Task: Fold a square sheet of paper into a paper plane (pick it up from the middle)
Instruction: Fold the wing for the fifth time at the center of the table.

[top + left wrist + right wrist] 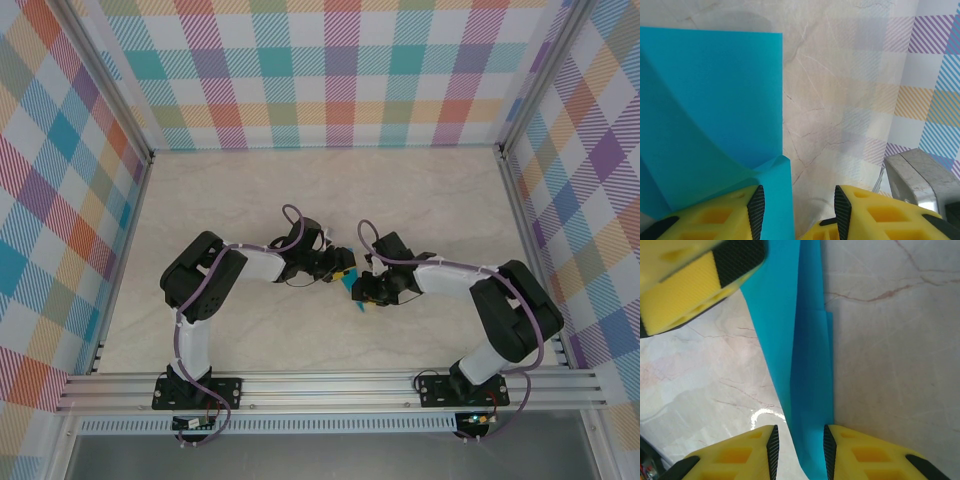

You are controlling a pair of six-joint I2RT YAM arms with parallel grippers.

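Curving, the teal paper (710,100) overlaps itself.

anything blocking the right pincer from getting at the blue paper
Nothing visible does. The square sheet of paper runs up between the fingers of the open right pincer, over bare table. A finger of the left pincer sits by the paper's far edge, off to one side, not in between.

Tabletop (300,190) open all round; centre blocked by both arms' jaws, paper (348,281) between.
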